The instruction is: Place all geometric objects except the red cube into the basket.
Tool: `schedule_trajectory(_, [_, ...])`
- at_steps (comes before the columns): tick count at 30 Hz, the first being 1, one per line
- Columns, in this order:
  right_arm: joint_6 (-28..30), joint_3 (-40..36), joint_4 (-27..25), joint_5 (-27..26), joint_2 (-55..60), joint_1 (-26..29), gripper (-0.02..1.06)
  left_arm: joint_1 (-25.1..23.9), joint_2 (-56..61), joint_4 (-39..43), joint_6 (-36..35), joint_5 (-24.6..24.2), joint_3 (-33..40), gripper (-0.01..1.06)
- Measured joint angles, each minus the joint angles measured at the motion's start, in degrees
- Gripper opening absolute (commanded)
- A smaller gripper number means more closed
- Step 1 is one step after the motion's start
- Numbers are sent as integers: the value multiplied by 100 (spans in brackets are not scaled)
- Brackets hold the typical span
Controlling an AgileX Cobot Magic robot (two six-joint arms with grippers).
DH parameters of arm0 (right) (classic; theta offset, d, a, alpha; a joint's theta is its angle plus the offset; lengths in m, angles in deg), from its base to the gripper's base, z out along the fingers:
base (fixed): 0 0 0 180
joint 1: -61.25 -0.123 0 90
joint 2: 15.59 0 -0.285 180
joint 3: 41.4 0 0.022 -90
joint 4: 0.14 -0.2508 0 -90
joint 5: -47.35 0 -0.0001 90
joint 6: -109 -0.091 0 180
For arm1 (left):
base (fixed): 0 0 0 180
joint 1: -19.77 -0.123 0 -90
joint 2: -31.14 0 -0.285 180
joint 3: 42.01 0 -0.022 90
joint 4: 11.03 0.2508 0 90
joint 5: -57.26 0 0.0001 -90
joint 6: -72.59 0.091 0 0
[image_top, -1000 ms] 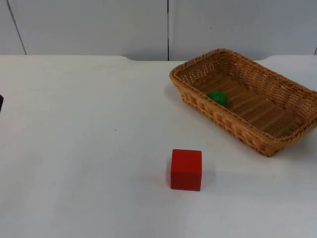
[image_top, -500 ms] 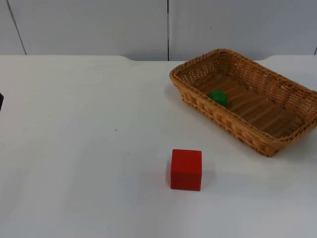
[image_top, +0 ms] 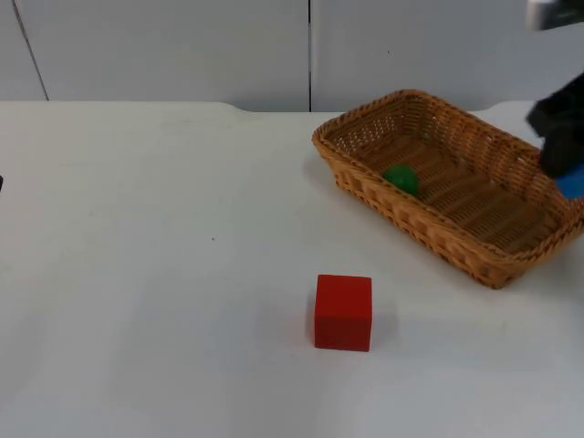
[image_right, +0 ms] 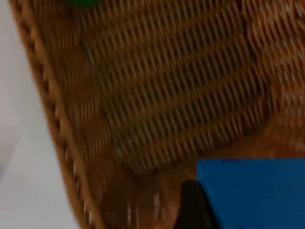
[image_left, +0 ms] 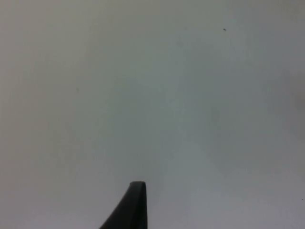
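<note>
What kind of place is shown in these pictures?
Probably a robot test bench in a lab, not a home: a bare white table against a grey partition wall, with only a wicker basket with a green object in it, a red cube and a robot claw carrying a blue block.

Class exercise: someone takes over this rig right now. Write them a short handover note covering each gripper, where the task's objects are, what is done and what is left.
Right gripper: above the wicker basket at its far right rim, holding a blue block.
Left gripper: waiting over bare white table.
Done: green object lies in the basket.
Red cube: on the table in front of the basket; it belongs there.
Left: drop the blue block into the basket.
</note>
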Motion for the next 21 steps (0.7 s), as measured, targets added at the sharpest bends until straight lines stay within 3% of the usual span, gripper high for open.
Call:
schedule_trajectory(6, [25,1107,-182,-49,1116,0,0,0,0,10,0,50,0,105])
schedule_trajectory(10, [40,1418,-192,-201,1570,0,10,0,0,10,0,72,0,105])
schedule_trajectory(13, [40,1472,-208,-354,1817,-11,30,0,0,10,0,72,0,105])
schedule_trajectory(15, [52,1472,-208,-366,1848,-23,49,0,0,23,0,72,0,105])
schedule_trajectory(16, [52,1472,-208,-377,1875,-51,49,0,0,23,0,72,0,105])
schedule_trajectory(19, [62,1472,-208,-435,1888,-99,73,0,0,23,0,72,0,105])
schedule_trajectory(21, [73,1494,-221,-445,1888,-98,79,0,0,35,0,72,0,105])
